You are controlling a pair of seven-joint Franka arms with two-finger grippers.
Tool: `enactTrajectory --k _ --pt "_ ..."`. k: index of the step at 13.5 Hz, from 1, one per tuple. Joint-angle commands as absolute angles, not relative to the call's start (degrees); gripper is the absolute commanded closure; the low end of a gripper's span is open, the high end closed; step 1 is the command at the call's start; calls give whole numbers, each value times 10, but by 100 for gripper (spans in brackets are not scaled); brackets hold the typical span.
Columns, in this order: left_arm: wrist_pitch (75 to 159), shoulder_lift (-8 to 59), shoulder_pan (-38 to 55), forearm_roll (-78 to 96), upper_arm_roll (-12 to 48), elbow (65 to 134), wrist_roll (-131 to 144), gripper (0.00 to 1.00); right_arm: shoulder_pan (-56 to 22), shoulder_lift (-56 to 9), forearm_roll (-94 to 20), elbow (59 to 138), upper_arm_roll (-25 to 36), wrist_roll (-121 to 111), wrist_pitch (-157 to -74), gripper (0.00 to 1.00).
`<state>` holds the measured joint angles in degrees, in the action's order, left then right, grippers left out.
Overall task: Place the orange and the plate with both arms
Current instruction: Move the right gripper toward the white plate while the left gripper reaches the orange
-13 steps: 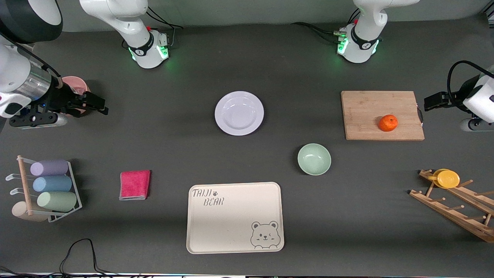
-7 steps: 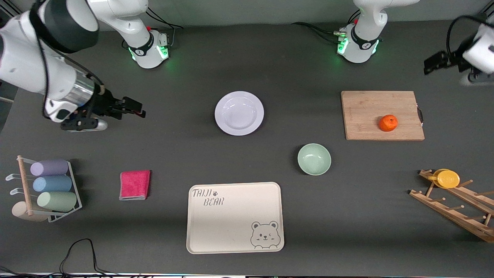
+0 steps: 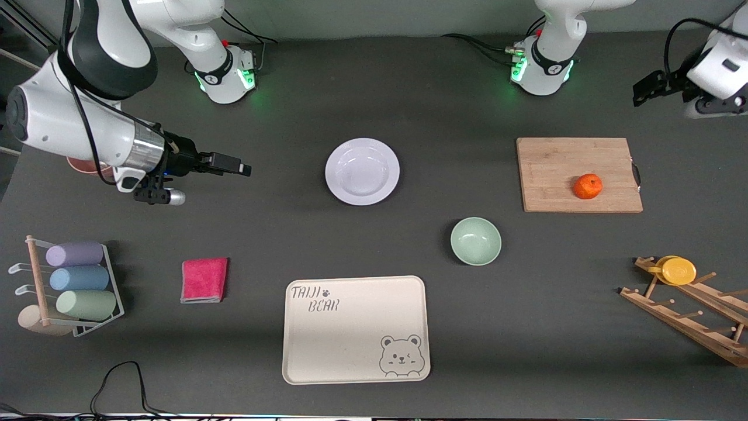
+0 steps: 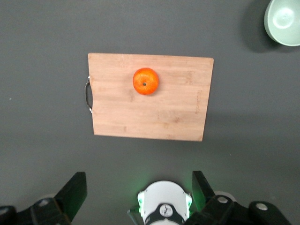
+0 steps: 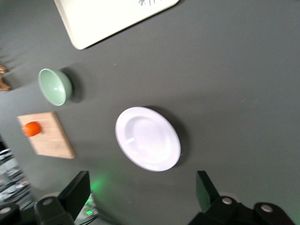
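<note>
The white plate [image 3: 362, 171] lies on the table's middle, empty; it also shows in the right wrist view [image 5: 148, 138]. The orange [image 3: 587, 186] sits on a wooden cutting board [image 3: 561, 175] toward the left arm's end; the left wrist view shows it from above [image 4: 146, 81]. My right gripper [image 3: 231, 165] is open and empty, up over the table between the right arm's end and the plate. My left gripper [image 3: 646, 93] is open and empty, high over the table by the board's corner at the left arm's end.
A pale-green bowl [image 3: 475, 241] stands nearer the front camera than the plate and board. A cream bear tray [image 3: 355, 329] lies at the front middle. A pink cloth [image 3: 204, 280], a rack of rolled cups [image 3: 70, 286] and a wooden rack with a yellow cup [image 3: 678, 271] line the front.
My right gripper has swung from the right arm's end toward the plate. My left gripper has moved from beside the board toward the bases. Plate and orange have not moved.
</note>
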<state>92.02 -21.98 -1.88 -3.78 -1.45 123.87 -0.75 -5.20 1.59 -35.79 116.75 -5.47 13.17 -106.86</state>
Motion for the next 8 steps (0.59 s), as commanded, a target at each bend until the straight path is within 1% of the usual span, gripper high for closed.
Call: enactTrajectory --k 1,4,8 --pt "1033 -219 -26 -42 -33 1329 -43 0 -54 4 -412 1191 -54 109 -1080 0" --pt "1162 -177 -42 -42 -34 1403 -44 0 -52 -10 -474 1239 -53 4 -1085 0" --pt "1321 -135 -56 -42 -34 1493 -44 0 -53 -22 -477 1263 -53 -23 -1094 0"
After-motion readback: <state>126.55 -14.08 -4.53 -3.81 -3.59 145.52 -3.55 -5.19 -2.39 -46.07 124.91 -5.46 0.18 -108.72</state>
